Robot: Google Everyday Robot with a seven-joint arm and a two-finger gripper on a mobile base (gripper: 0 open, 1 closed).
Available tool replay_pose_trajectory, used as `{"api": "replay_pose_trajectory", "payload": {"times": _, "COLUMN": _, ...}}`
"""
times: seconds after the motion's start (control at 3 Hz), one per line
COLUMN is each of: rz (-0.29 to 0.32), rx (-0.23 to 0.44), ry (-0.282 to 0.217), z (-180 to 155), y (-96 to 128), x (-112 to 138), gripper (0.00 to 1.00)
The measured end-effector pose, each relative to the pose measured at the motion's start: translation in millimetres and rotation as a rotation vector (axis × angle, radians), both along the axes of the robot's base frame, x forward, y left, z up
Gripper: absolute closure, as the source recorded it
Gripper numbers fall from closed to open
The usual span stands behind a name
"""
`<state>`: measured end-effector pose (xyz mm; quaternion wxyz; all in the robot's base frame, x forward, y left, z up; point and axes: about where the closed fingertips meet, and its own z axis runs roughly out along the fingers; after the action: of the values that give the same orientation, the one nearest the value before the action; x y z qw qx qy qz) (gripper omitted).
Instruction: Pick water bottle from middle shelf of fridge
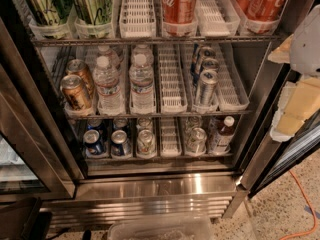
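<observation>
The drinks in the fridge (155, 189) stand in slotted plastic lane trays (172, 79), which keep each kind in its own single file and bring the next one to the front edge, so you only need to reach the front of one lane. On the middle shelf (150, 115) the water bottle (142, 84) stands upright at the front of its lane, white cap up and label band facing you, with more bottles lined up behind it. A second bottle (107, 86) stands just beside it, on the side farther from the claw, and copper cans (75, 91) sit beyond that. Your claw (292, 106) hangs at the right edge of the view, outside the cabinet and beside its right frame, holding nothing. It is open. From the claw, the water bottle lies well apart to the left, at about the same height and deeper in. Between them stand an empty lane and a lane of slim silver-blue cans (205, 84). Judging by that, you would come in from the front rather than across, so the cans nearest the claw are not knocked.
</observation>
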<state>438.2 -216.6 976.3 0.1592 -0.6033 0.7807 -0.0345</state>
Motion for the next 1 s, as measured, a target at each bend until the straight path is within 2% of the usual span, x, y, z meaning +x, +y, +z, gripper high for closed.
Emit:
{"api": "replay_pose_trajectory", "payload": {"times": 0.33, "rz": 0.0, "rx": 0.0, "ry": 0.0, "z": 0, "y": 0, "x": 0, "gripper": 0.0}}
{"api": "replay_pose_trajectory", "payload": {"times": 0.67, "rz": 0.06, "rx": -0.013, "ry": 0.032, "z": -4, "y": 7, "x": 0, "gripper": 0.0}}
{"api": "replay_pose_trajectory", "payload": {"times": 1.0, "rz": 0.114, "rx": -0.061, "ry": 0.065, "z": -12, "y": 15, "x": 4, "gripper": 0.0}}
